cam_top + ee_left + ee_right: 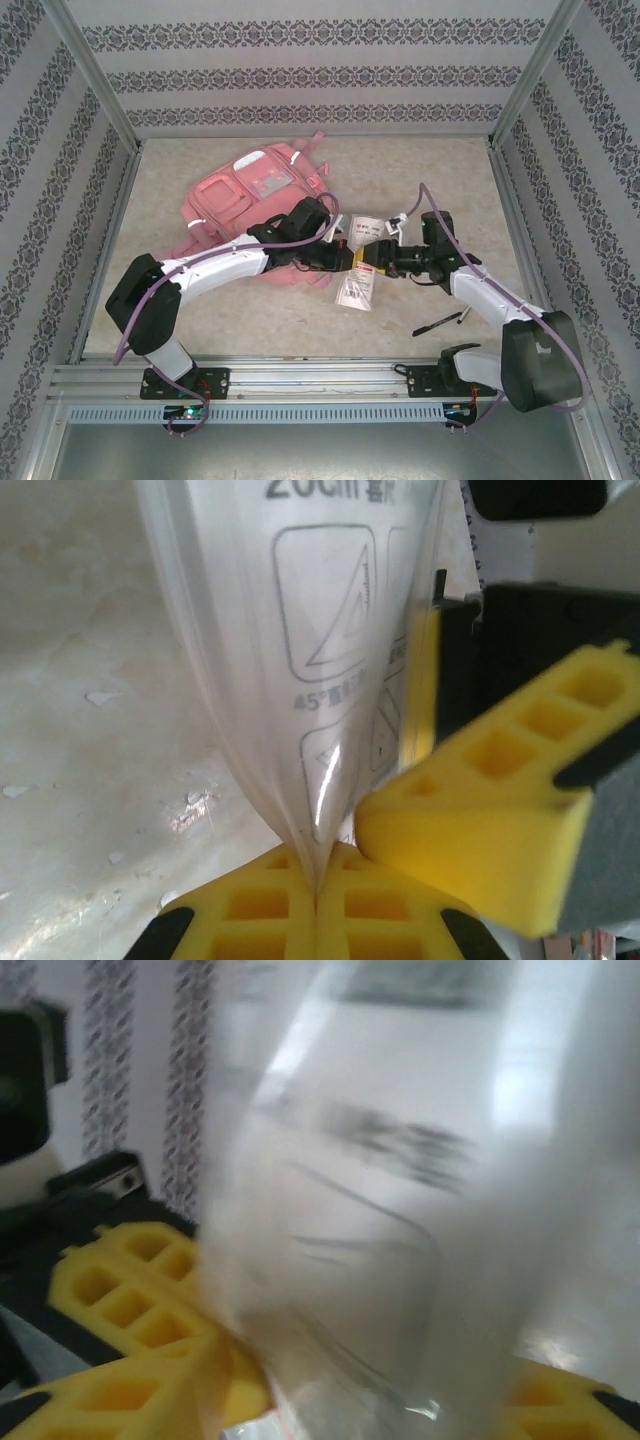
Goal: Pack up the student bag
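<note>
Top external, near to far. A thin black pen lies loose by the near-right edge of the beige marbled table, with a lighter pen right beside it. My read is that it's parked within the right arm's reach and is yet to be packed.

Mid-table, both arms meet nose to nose over a clear plastic pouch printed with set-square diagrams.

The left gripper is clamped tight on it. In the left wrist view you can see the yellow pads pinched on the pouch's edge, with the film standing up from them and bulging. You've only got a thin seam there, so it's a hold for positioning, not for carrying far.

The right gripper comes in from the opposite side. One of its yellow fingers sits just beside the pouch in the left wrist view. In the right wrist view the jaws stand apart with the blurred pouch between them, and I can't tell whether they're biting or only straddling. It looks like a second hold or a handover, so the floppy pouch doesn't fold. That's a judgement.

I can't tell whether the pouch's near end touches the table.

The soft pink fabric backpack lies flat in the far-left part of the table, front pockets up. The left forearm crosses its near-right edge. I can't tell whether a compartment is open, so check that before you swing the pouch over.
</note>
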{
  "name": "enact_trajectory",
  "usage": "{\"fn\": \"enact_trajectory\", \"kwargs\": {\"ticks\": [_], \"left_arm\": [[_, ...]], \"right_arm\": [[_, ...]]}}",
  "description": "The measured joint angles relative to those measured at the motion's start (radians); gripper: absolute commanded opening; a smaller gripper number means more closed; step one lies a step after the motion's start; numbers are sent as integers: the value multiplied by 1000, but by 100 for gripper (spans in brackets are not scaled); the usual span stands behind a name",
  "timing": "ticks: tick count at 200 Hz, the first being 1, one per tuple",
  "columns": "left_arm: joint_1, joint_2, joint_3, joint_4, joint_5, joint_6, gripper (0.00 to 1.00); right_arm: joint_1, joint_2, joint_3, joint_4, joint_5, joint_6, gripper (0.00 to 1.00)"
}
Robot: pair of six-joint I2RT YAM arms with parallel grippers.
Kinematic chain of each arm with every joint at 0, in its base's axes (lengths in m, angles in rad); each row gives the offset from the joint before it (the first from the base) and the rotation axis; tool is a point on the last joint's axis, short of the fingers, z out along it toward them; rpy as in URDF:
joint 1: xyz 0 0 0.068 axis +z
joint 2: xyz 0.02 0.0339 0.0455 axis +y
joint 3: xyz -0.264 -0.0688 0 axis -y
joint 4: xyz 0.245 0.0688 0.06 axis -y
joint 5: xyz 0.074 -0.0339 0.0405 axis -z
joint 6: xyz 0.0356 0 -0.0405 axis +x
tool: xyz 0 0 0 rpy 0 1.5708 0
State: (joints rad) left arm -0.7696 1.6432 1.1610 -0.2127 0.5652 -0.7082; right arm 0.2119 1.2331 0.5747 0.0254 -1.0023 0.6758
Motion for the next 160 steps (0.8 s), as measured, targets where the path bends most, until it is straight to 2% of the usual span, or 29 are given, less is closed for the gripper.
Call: {"fn": "enact_trajectory", "kwargs": {"ticks": [3, 12, 22, 38, 53, 71, 91, 108, 127, 137, 143, 160], "left_arm": [[2, -2, -4, 5, 4, -1, 26], [14, -8, -11, 15, 5, -5, 48], [33, -14, -25, 22, 10, -4, 57], [69, -43, -49, 18, 6, 7, 61], [113, -98, -53, -25, -39, 65, 66], [144, -167, -2, -156, -207, 179, 66], [148, -164, 100, -285, -405, 313, 68], [151, -99, 162, -372, -557, 403, 69], [162, 28, 206, -460, -678, 464, 72], [171, 106, 225, -500, -723, 482, 72], [179, 150, 236, -521, -743, 490, 67], [203, 256, 282, -580, -770, 501, 24]], "right_arm": [[0, 4, -2, 15, -2, 16, 0], [-4, 14, -4, 50, -24, 57, 0], [-7, 16, -1, 79, -28, 87, 0], [-19, 11, 6, 52, 5, 117, 0], [-37, 9, 35, -63, 99, 102, 0], [-31, -5, 82, -202, 257, 64, 0], [-3, -37, 108, -288, 394, 36, 0], [9, -57, 111, -324, 457, 27, 0], [9, -57, 111, -353, 489, 23, 0], [9, -54, 111, -363, 497, 21, 0], [10, -52, 111, -366, 500, 21, 0], [25, -50, 111, -374, 505, 21, 0]]}}
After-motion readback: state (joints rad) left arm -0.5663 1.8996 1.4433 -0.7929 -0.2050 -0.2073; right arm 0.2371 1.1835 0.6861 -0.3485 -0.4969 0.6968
